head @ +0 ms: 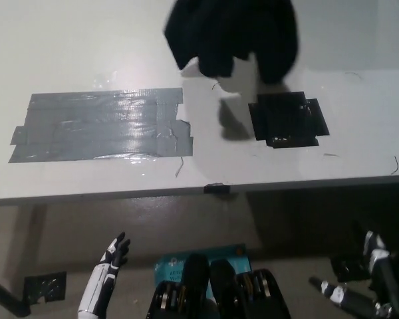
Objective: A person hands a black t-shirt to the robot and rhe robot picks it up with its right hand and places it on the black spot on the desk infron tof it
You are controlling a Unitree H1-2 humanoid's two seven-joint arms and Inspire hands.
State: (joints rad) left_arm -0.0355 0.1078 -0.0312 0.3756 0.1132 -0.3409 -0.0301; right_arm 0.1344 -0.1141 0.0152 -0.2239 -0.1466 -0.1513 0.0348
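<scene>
The black t-shirt hangs bunched at the top centre of the frame, above the far part of the white table, with its lower folds dangling over the surface and a soft shadow beneath it. Whoever holds it is cut off by the top edge. Just below and slightly right of the shirt, in the right-centre of the frame, lies the black spot, a square patch of dark tape stuck flat on the table; the shirt is not touching it. In the left half of the frame a wide patch of shiny grey tape covers the tabletop, well apart from the black spot.

Below the table's near edge, at lower left, the white left hand is raised with its fingers apart and holding nothing. At the lower right corner the black right hand sits low beneath the table edge, dark against the dark floor; whether it is spread or closed I cannot tell
</scene>
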